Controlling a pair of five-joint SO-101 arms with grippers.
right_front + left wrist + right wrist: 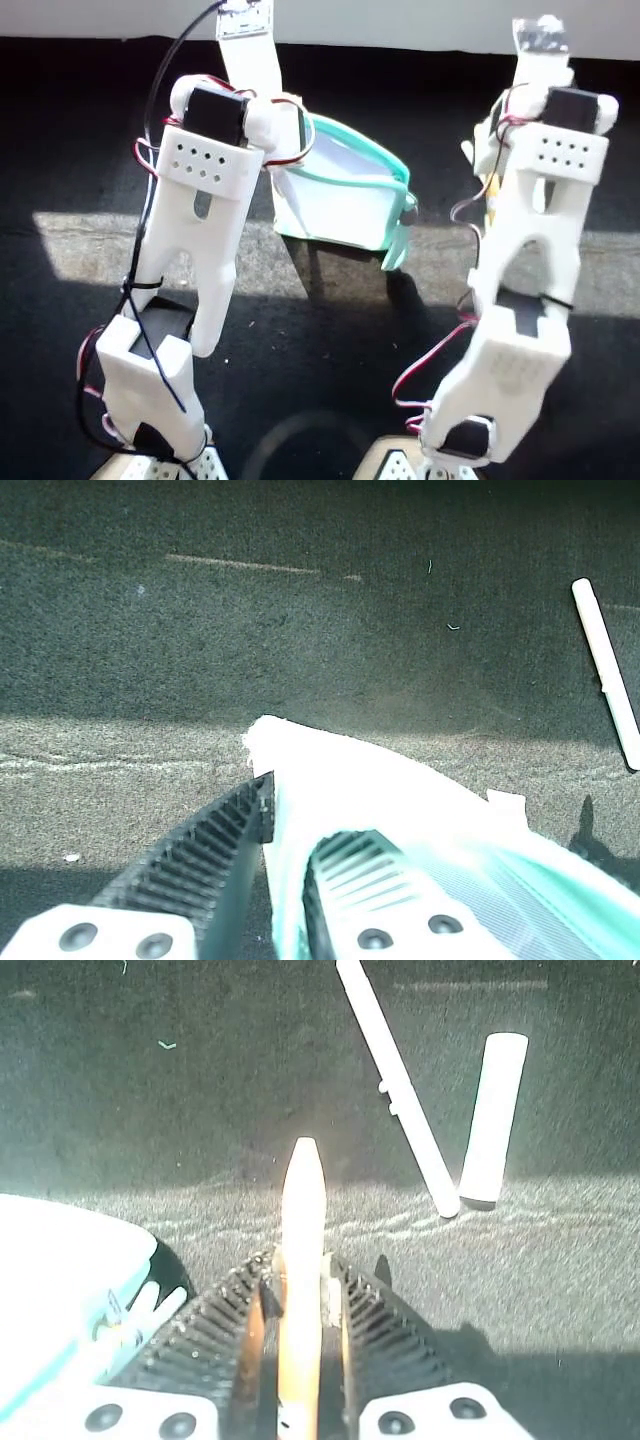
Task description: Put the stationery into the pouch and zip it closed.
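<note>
The pouch, white with teal trim, stands open in the middle of the dark table. My left gripper is shut on its near-left rim, with one finger outside the fabric and the other inside. To the right of the pouch, my right gripper is shut on an orange pen that points forward, above the mat; the same orange pen shows beside the right arm. A long white pen and a short white stick lie on the mat beyond it.
The long white pen lies on the dark mat past the pouch's right side. The pouch corner sits close beside the right gripper. A sunlit band crosses the mat. A white wall runs along the table's far edge.
</note>
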